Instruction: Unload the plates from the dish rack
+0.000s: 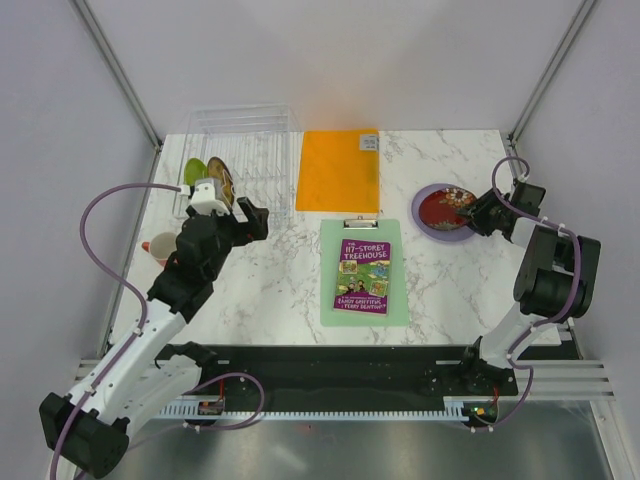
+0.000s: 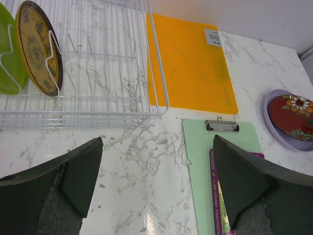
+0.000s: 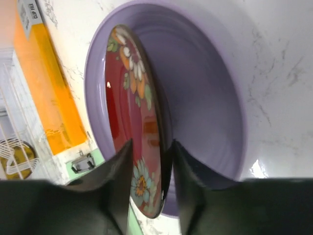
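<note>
Plates: yellow patterned plate point(image 2: 36, 49) and lime green plate point(image 2: 9, 61) upright at the left end of the dish rack point(image 2: 73, 115); dark red plate point(image 3: 120, 112) inside lilac plate point(image 3: 205, 98), far right. Astride the red rim, right gripper point(image 3: 151, 143), pinching or loose unclear. Near the rack, left gripper point(image 2: 157, 142) spread wide, empty.

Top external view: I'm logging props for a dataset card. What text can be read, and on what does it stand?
"117-STOREY TREEHOUSE": cover of the book, lying on the green clipboard.
"ANDY GRIFFITHS & TERRY DENTON": foot of the same cover, barely legible.
White sticker on the orange sheet: print too small to read.
</note>
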`<state>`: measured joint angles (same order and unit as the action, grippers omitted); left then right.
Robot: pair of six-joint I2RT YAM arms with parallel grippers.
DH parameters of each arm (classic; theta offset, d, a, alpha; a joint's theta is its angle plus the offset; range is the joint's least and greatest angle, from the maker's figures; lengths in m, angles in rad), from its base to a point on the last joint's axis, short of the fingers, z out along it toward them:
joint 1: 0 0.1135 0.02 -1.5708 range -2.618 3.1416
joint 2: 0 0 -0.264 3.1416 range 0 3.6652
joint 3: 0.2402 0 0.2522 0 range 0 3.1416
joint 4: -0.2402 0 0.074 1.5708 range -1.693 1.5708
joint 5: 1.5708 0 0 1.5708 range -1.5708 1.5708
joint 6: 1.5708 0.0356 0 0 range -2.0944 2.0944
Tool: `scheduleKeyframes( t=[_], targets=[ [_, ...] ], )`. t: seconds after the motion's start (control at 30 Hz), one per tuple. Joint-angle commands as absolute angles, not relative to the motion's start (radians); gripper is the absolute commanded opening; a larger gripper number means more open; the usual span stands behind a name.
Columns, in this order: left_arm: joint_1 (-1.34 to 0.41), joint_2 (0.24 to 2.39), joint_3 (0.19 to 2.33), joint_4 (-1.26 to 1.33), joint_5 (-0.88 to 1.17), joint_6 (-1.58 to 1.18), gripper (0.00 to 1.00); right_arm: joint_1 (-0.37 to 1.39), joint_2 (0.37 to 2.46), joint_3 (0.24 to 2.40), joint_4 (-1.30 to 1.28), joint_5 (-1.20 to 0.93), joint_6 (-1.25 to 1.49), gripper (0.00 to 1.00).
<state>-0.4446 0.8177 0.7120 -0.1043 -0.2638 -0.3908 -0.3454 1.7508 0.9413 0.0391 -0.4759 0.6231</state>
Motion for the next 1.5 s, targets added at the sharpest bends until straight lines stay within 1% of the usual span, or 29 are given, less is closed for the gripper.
scheduleKeyframes(
  t=[0.0,0.03,0.13,0.17,0.2,0.23,0.37,0.53,0.63,0.7,0.8,0.87,1.03,1.07,1.17,1.27,1.47],
  targets=[
    [-0.443,0.804,0.709,-0.095,-0.298,-0.356,0.99,-0.347,1.760,0.957,0.126,-0.554,0.632,0.52],
    [-0.445,0.807,0.709,-0.095,-0.295,-0.357,0.99,-0.348,1.756,0.956,0.124,-0.554,0.630,0.63],
    [-0.443,0.814,0.710,-0.094,-0.295,-0.359,0.99,-0.348,1.727,0.959,0.101,-0.531,0.609,0.82],
    [-0.443,0.819,0.710,-0.094,-0.295,-0.357,1.00,-0.347,1.718,0.965,0.083,-0.520,0.597,0.85],
    [-0.443,0.825,0.712,-0.094,-0.296,-0.357,1.00,-0.347,1.694,0.971,0.051,-0.503,0.582,0.96],
    [-0.443,0.830,0.713,-0.097,-0.299,-0.357,1.00,-0.347,1.680,0.988,0.028,-0.486,0.554,0.98],
    [-0.443,0.862,0.727,-0.095,-0.328,-0.344,1.00,-0.334,1.608,1.035,-0.107,-0.368,0.470,0.98],
    [-0.439,0.929,0.775,-0.094,-0.422,-0.273,1.00,-0.315,1.506,1.091,-0.242,-0.206,0.399,0.98],
    [-0.419,0.995,0.827,-0.092,-0.442,-0.226,1.00,-0.310,1.473,1.101,-0.282,-0.175,0.374,0.98],
    [-0.397,1.029,0.870,-0.086,-0.448,-0.203,1.00,-0.308,1.460,1.104,-0.298,-0.176,0.371,0.98],
    [-0.307,1.094,0.917,-0.055,-0.413,-0.204,1.00,-0.295,1.434,1.091,-0.304,-0.207,0.368,0.98],
    [-0.230,1.158,0.961,-0.040,-0.387,-0.196,1.00,-0.276,1.408,1.071,-0.304,-0.219,0.370,0.98],
    [-0.144,1.354,1.063,0.025,-0.426,-0.127,0.98,-0.235,1.374,1.039,-0.301,-0.238,0.364,0.98],
    [-0.135,1.426,1.110,0.022,-0.425,-0.114,0.94,-0.223,1.368,1.034,-0.302,-0.238,0.365,0.98],
    [-0.115,1.541,1.188,0.020,-0.394,-0.107,0.90,-0.212,1.362,1.023,-0.296,-0.239,0.361,0.98],
    [-0.112,1.604,1.242,0.017,-0.388,-0.107,0.84,-0.210,1.367,1.022,-0.293,-0.239,0.356,0.98],
    [-0.094,1.712,1.315,-0.032,-0.405,-0.146,0.81,-0.210,1.384,1.022,-0.288,-0.250,0.353,0.98]
  ],
)
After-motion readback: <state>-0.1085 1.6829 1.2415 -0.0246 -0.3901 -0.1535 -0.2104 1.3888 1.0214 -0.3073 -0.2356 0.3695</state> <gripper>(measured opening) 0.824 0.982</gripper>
